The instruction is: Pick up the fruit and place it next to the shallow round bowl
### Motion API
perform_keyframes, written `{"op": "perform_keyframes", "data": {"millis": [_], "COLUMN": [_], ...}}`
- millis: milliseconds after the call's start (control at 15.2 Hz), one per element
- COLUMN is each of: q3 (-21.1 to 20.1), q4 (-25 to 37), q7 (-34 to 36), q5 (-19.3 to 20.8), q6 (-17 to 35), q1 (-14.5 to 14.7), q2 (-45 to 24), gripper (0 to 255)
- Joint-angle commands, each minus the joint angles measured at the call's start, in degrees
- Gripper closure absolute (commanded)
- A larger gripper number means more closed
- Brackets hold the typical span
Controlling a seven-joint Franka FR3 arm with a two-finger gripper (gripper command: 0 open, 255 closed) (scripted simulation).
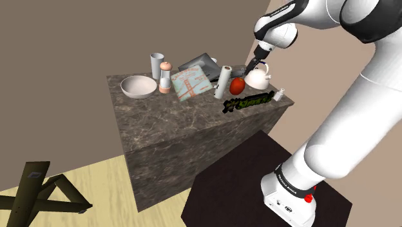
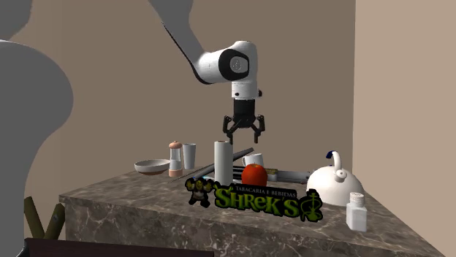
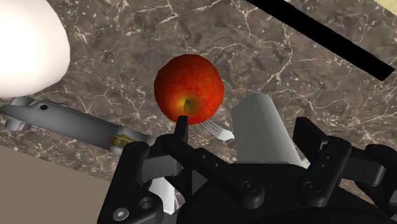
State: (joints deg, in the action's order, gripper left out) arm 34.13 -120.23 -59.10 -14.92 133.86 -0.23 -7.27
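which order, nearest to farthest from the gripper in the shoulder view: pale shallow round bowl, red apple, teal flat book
1. red apple, just below the gripper
2. teal flat book, mid-counter
3. pale shallow round bowl, shoulder view's far left

The apple (image 3: 189, 88) is deep red, shading to orange-yellow around its stem hollow. The surface (image 1: 167, 126) is dark brown stone, veined in pale white and grey. The fingers (image 3: 182, 129) are plain black. The shallow bowl (image 1: 138, 86) is off-white with a faint pink tinge. The kettle (image 2: 330, 188) is white with a dark handle. The sign (image 2: 256, 197) carries bright green letters edged in black. The flat booklet (image 1: 191, 82) shows pale teal crossed by orange lines. The grinder (image 1: 165, 77) is white with a peach top. The floor (image 1: 96, 184) is pale yellow wood-grain; the wall (image 1: 64, 39) is dull brown.
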Motion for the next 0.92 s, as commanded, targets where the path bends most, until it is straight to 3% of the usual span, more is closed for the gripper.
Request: {"op": "perform_keyframes", "data": {"millis": [0, 198, 858], "q3": [-0.5, -2.4, -4.8], "q4": [4.3, 11.1, 12.1], "q7": [-4.7, -10.1, -12.6], "q5": [-5.2, -11.3, -15.3], "q6": [-0.3, -1.3, 2.0], "q1": [-1.8, -5.7, -7.4], "q2": [-5.4, -12.9, -18.0], "gripper": [0, 0, 0]}}
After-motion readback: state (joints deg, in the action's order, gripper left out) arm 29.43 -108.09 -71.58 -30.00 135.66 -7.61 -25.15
